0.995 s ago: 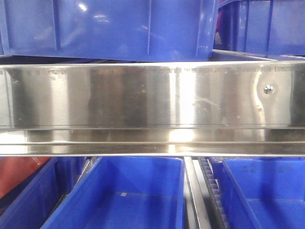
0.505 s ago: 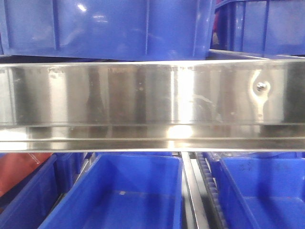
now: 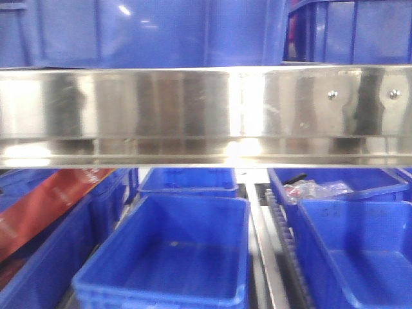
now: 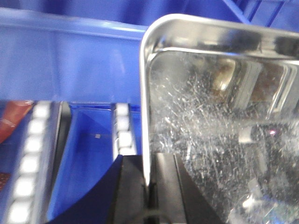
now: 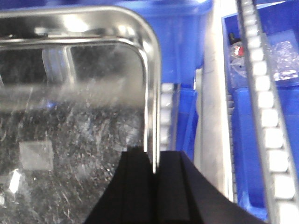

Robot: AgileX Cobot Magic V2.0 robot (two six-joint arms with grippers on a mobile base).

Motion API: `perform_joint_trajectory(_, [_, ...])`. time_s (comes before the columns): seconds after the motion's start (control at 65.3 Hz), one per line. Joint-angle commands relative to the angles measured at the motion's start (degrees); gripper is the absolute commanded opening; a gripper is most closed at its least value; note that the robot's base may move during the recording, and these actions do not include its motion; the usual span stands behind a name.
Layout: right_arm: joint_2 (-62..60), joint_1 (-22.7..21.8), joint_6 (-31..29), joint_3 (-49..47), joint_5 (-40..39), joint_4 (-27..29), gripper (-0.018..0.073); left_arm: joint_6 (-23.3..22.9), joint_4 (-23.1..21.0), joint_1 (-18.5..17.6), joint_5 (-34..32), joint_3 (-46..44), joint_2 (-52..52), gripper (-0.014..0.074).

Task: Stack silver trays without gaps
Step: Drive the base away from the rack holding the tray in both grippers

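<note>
Currently my left pincer (image 4: 148, 189) is clamped tight on the left rim of the silver tray (image 4: 210, 121), with one finger on either side of the lip. My right pincer (image 5: 153, 163) grips the opposite rim the same way. The tray hangs above roller tracks (image 5: 266, 107). Out front, a steel shelf rail (image 3: 193, 116) spans my view, with open blue bins (image 3: 167, 257) below it.

The silver tray (image 4: 210, 140) pinched between my left claw (image 4: 148, 175) and my right claw (image 5: 155, 165) is shiny metal. Its rim is mirror-bright and its floor is dulled by fine scratches, while my claw fingers look matt black. The bins (image 3: 187, 203) are smooth blue plastic with a slight gloss, and the shelf rail (image 3: 161, 109) is brushed, reflective steel.
</note>
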Motion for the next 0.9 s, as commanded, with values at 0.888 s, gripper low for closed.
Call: perform_joint_trajectory(0.888, [-0.5,0.0,-0.6,-0.5,-2.9,0.4,-0.0067,0.0,1.1,-0.7,-4.9,-0.6,-0.9,-0.0016])
